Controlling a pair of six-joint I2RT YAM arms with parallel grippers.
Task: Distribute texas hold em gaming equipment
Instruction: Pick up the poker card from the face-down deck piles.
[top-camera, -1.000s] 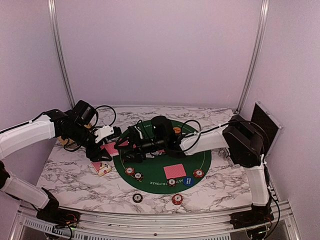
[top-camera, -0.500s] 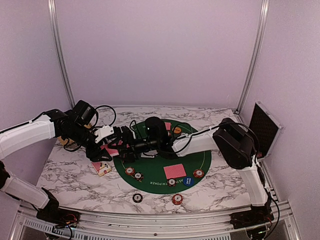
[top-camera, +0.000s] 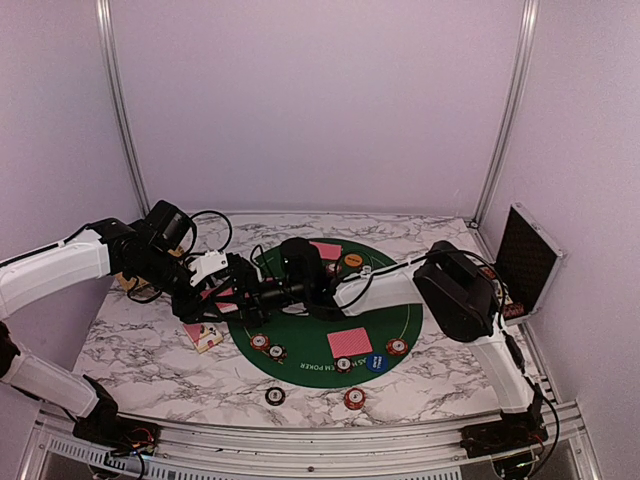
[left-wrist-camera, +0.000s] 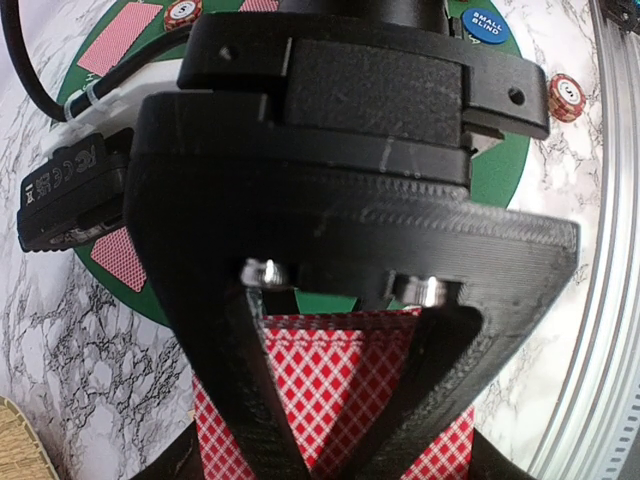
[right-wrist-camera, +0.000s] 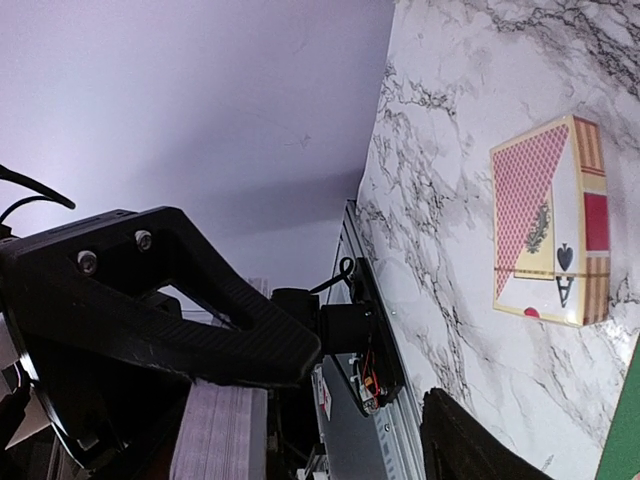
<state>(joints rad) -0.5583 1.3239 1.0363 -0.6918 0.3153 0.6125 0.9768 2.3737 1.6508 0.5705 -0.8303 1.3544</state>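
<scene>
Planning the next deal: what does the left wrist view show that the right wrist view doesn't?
Left wrist only: the blue small blind button, a poker chip and pink-backed cards lying face down. Right wrist only: the ace-of-spades card box. Both: the card deck, the marble tabletop and some of the green mat.

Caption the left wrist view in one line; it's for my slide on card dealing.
Right gripper fills the frame over the red-checked card deck, green poker mat and blue small-blind button behind.
</scene>
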